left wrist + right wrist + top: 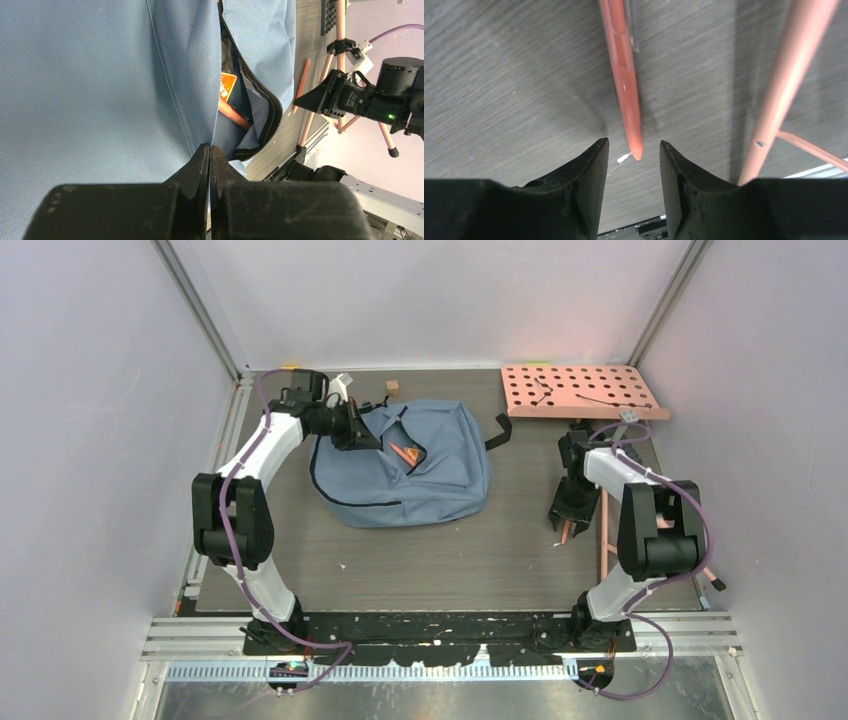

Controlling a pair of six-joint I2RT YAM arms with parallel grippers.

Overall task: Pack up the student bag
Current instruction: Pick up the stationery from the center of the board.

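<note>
In left claw [210,148]: student bag [445,485] fabric pinched.

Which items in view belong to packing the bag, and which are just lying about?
Job in hand:
- student bag, with the left gripper shut on its opening edge
- red pen on the table, its tip between the fingers of the open right gripper
- orange card and second pen, already inside the bag

Lying about:
- pink pegboard rack
- small wooden block

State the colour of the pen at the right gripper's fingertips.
The pen is salmon-red; the right wrist view shows it best.
</note>
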